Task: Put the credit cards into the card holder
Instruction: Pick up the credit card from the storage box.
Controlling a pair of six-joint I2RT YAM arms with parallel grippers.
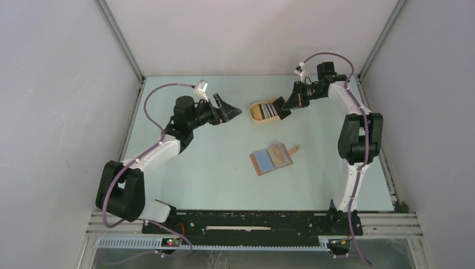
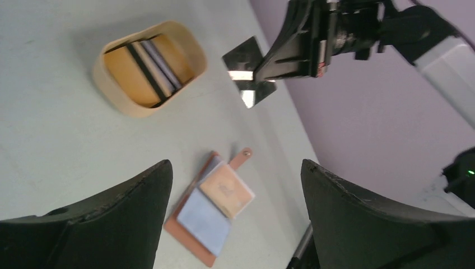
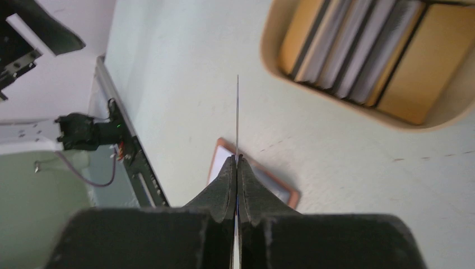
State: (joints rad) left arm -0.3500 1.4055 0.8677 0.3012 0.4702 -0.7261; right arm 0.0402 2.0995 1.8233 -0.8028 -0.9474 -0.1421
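R gripper (image 3: 237, 168) pinches dark card (image 2: 246, 70) by thin edge, far side by tray (image 1: 255, 116). Card could slip/twist before reaching card holder (image 1: 271, 158), which lies nearer. L gripper (image 1: 228, 109) wide, empty.

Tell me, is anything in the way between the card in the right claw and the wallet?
No, nothing visible. The right gripper pinches a dark card in the air near the yellow tray, and only bare table lies between it and the open wallet.
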